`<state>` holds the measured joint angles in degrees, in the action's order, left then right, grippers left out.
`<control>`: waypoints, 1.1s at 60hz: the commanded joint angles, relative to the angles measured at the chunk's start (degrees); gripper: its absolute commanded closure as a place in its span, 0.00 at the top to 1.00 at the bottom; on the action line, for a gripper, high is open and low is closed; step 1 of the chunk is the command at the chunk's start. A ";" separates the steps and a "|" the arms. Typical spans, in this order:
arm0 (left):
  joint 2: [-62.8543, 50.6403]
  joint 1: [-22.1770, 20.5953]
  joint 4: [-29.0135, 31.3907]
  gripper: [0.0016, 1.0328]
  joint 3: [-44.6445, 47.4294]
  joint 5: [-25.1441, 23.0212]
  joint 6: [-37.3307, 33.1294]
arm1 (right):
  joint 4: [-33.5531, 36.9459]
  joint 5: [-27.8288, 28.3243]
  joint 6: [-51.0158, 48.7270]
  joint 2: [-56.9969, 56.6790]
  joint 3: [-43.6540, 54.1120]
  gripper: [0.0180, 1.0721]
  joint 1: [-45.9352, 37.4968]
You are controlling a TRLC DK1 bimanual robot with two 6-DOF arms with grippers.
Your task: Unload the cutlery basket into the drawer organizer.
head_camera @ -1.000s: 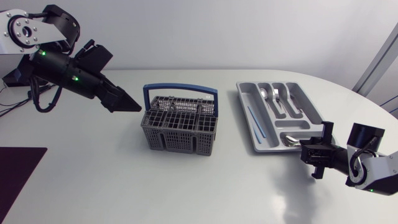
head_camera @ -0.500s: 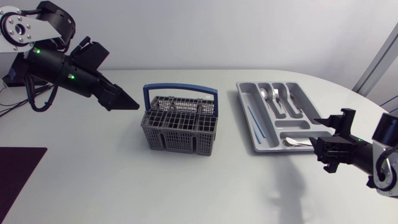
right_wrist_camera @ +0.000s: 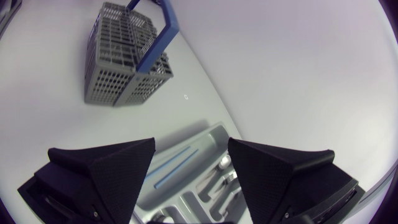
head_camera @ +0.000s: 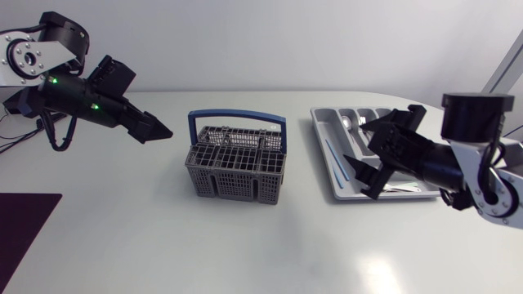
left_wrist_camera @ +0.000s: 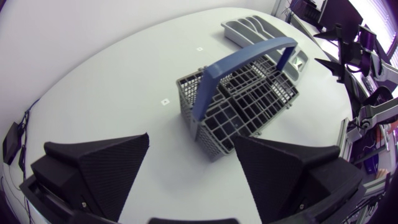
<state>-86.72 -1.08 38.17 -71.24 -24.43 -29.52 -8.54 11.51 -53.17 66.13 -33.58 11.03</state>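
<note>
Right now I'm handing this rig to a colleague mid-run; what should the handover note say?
Left gripper: open, empty, off to one side of the cutlery basket.
Right gripper: open, empty, over the drawer organizer.
Done: the organizer holds silver cutlery and two thin blue sticks; no cutlery shows in the basket.
Left: confirm the basket is really empty.

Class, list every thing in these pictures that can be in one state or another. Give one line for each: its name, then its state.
cutlery basket: upright on the table, no cutlery visible inside
basket handle: raised
drawer organizer: flat on the table, partly filled with cutlery
left gripper: open, empty, beside the basket
right gripper: open, empty, over the organizer
</note>
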 commanded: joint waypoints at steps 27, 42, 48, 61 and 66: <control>-16.82 -0.68 -10.93 0.96 1.46 1.05 3.06 | -0.25 -6.67 24.25 29.94 -18.98 0.80 11.30; -15.76 -1.82 -11.28 0.96 3.92 0.96 2.89 | -1.04 -7.90 25.31 33.89 -21.17 0.79 14.20; -14.18 -1.82 -11.28 0.96 5.32 0.87 2.54 | -0.52 -8.17 25.31 33.98 -22.67 0.80 14.81; -10.31 -1.73 -11.28 0.96 7.70 0.69 2.27 | 1.24 -9.57 25.31 34.77 -25.48 0.80 16.31; -9.43 -1.64 -11.28 0.96 8.23 0.69 2.18 | 1.33 -9.57 25.39 34.77 -25.57 0.79 16.75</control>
<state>-98.45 -2.42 27.07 -64.29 -22.79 -28.05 -7.42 1.13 -29.74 99.79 -57.76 26.02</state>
